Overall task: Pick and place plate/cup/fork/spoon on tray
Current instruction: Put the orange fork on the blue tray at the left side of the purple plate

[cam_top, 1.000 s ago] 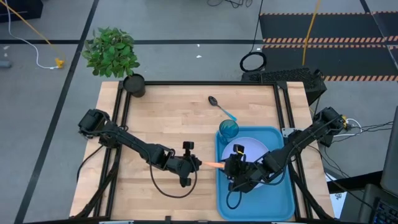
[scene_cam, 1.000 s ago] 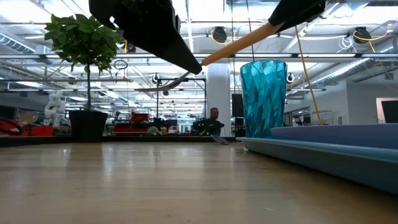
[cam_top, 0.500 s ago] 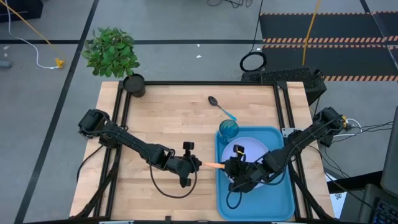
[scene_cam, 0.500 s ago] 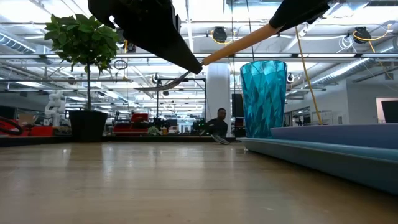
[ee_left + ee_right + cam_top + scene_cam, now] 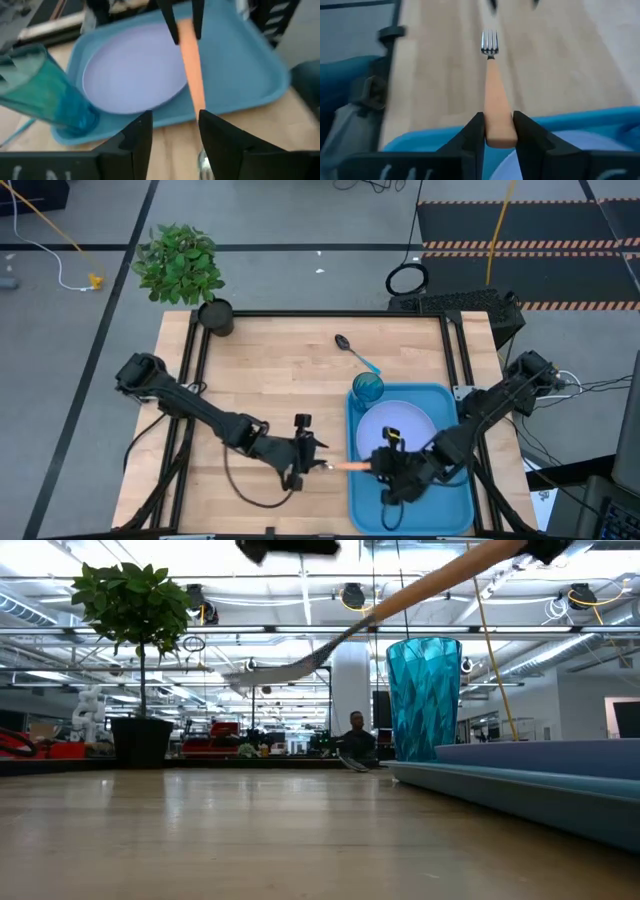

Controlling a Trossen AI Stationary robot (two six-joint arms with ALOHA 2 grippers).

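Note:
The fork (image 5: 348,466), with an orange handle and silver tines (image 5: 489,43), hangs in the air across the left rim of the blue tray (image 5: 462,505), tines toward the table's left. My right gripper (image 5: 380,468) is shut on its handle. My left gripper (image 5: 316,461) is open; its fingers stand on either side of the fork's tine end (image 5: 202,161), and I see no touch. The lavender plate (image 5: 398,425) lies in the tray. The teal cup (image 5: 366,389) stands at the tray's far left corner. The spoon (image 5: 356,353) lies on the table beyond the cup. My right gripper pinches the free end of the fork's orange handle (image 5: 498,134) between its two fingers. The fingers come from the table's right and lie along the fork. The fork is lifted clear, its tines (image 5: 280,668) tilted lower than the handle.
A black pot with a green plant (image 5: 214,316) stands at the table's far left corner. Bare wood (image 5: 270,375) lies left of the tray. A cable loop (image 5: 250,495) hangs under my left arm near the front edge.
My left gripper has let go of the fork's tine end and risen out of the low view. Both grippers have shifted toward the table's near edge. The fork stays lifted and tilted, now held by my right gripper alone.

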